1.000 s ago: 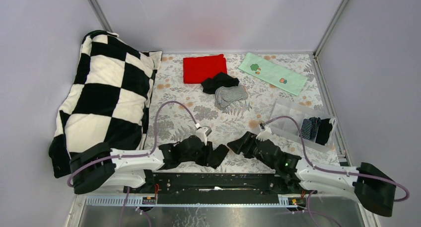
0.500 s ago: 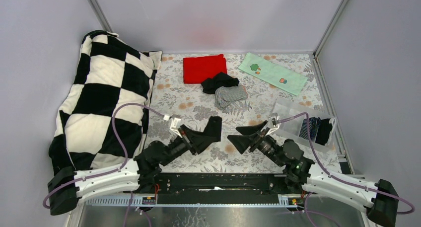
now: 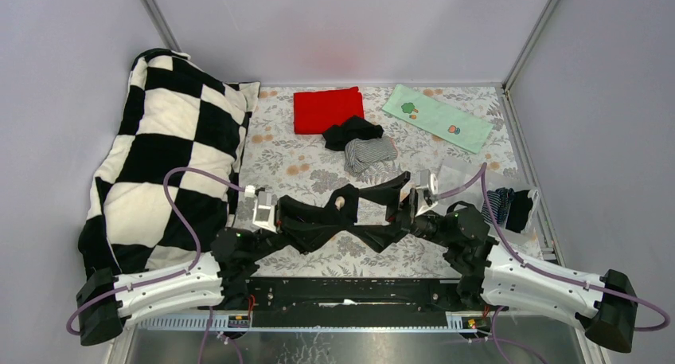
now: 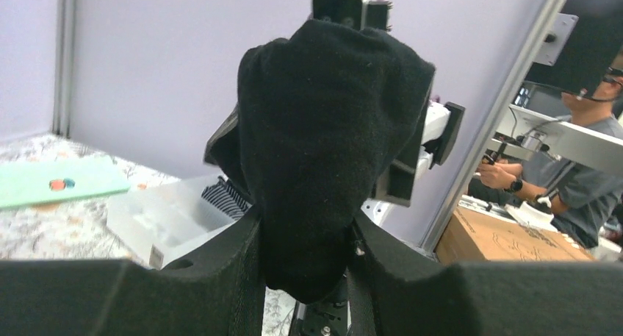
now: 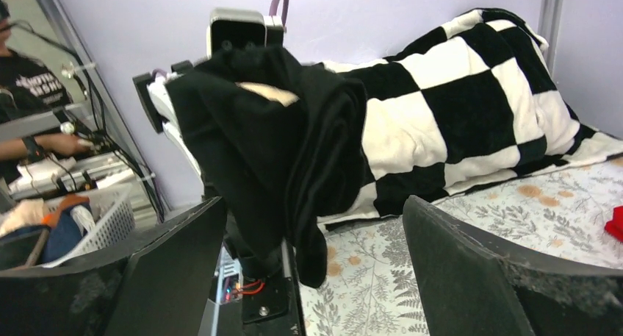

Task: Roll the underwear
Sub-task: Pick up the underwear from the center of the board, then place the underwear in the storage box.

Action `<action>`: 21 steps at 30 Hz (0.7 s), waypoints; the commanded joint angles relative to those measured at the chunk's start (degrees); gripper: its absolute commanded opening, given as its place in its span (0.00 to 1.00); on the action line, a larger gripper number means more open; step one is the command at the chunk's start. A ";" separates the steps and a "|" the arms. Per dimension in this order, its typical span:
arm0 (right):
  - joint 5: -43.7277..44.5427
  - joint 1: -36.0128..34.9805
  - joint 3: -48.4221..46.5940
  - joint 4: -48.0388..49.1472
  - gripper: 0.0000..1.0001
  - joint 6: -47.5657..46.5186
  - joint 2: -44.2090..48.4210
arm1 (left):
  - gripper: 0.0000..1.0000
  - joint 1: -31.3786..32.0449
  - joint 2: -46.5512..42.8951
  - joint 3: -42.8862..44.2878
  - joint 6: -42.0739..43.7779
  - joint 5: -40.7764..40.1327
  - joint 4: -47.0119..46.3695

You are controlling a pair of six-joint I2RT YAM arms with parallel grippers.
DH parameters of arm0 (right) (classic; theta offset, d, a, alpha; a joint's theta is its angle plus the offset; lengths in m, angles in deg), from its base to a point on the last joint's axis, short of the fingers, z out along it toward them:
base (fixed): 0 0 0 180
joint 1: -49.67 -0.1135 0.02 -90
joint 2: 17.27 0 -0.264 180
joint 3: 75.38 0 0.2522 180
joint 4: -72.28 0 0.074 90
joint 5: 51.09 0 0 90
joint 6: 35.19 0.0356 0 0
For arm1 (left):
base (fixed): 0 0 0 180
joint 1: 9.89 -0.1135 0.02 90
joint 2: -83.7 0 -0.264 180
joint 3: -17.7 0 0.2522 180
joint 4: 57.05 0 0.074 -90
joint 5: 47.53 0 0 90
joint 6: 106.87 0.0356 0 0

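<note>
A black brief [image 4: 334, 152] hung raised above the near middle of the floral table [image 3: 302, 169]. The left gripper [image 4: 303, 237] held it, fingers partly closed and pinching the cloth between them. At the brief's 3 o'clock the right gripper [image 5: 312, 204] faced it, fingers spread wide and gripping nothing. At 12 o'clock lay a pile of underwear [image 3: 362, 145], black and grey-striped, touching the red cloth [image 3: 328, 109]. A clear box [image 3: 466, 181] sat toward 2 o'clock, and a checked pillow [image 3: 171, 153] at 9 o'clock.
</note>
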 commanded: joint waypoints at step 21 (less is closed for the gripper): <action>-10.44 -0.19 -10.81 9.67 0.89 -10.29 -8.75 | 0.00 0.22 1.14 5.90 16.68 -1.40 -2.41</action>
